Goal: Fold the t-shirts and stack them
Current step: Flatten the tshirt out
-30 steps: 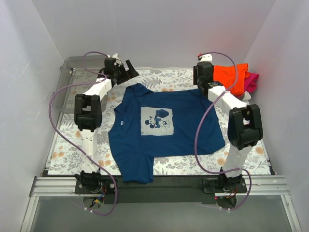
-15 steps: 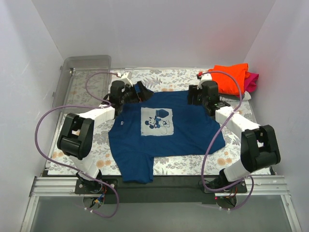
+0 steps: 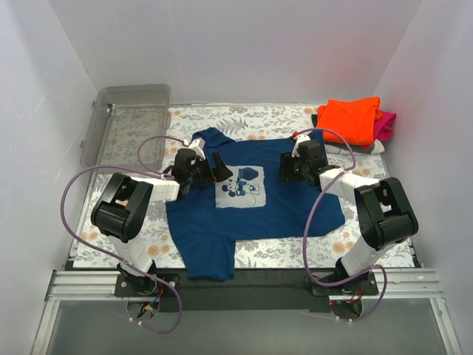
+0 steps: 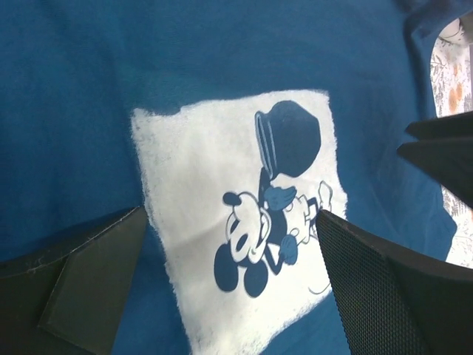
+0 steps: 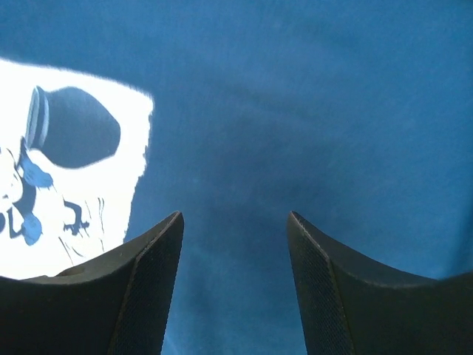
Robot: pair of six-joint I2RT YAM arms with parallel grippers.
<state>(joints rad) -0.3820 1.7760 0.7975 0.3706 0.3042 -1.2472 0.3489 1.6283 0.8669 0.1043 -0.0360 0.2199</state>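
You had the navy blue cloth t-shirt (image 3: 255, 211) lying spread out, print side up, in the middle of the floral-patterned table cover (image 3: 288, 255), with one flap reaching the black rail at the near left. Its pale grey square cartoon print (image 3: 240, 185) sat between your two arms.

Your left gripper (image 3: 218, 168) hung low over the shirt just left of that print. In the left wrist view, the left gripper (image 4: 229, 213) was spread wide, with the print showing between the fingers and nothing held. Your right gripper (image 3: 287, 166) was low over the plain blue cloth just right of the print. The right wrist view showed it (image 5: 235, 214) released too, its jaws apart with only flat fabric between them.

The folded bright orange shirt (image 3: 349, 120) lay in the far right corner on top of a magenta shirt (image 3: 386, 124), well apart from the blue one. A clear plastic bin (image 3: 126, 122) stood at the far left.
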